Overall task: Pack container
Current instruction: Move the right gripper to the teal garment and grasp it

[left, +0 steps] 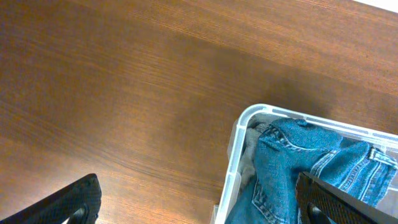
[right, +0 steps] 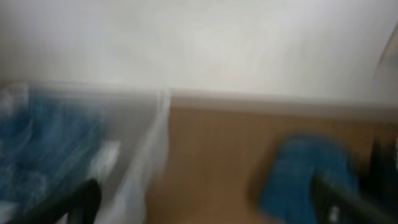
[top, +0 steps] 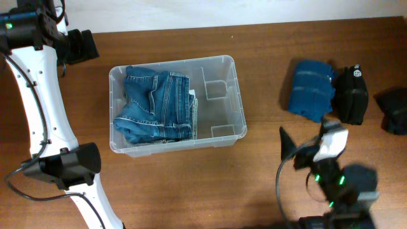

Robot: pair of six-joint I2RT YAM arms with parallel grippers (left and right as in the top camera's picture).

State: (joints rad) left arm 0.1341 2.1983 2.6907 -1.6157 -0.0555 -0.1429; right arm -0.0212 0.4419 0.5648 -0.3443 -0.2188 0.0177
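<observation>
The clear plastic container (top: 232, 89) stands on the wooden table left of centre. A pair of blue jeans (top: 156, 105) fills its left part, and its right recesses are bare. My left gripper (top: 86, 43) is open and empty at the far left, beyond the container's back-left corner. In the left wrist view, its fingers (left: 199, 208) straddle the container's corner (left: 239, 134) with the jeans (left: 298, 168) inside. My right gripper (top: 304, 143) is open and empty, right of the container. The right wrist view (right: 211, 205) is blurred and shows the container wall (right: 146, 155) at left.
A folded blue jeans bundle (top: 311, 89) lies at the right, also blurred in the right wrist view (right: 305, 174). A black folded garment (top: 351, 95) lies beside it, and another dark item (top: 394, 111) sits at the right edge. The white left arm (top: 38, 108) runs along the left side.
</observation>
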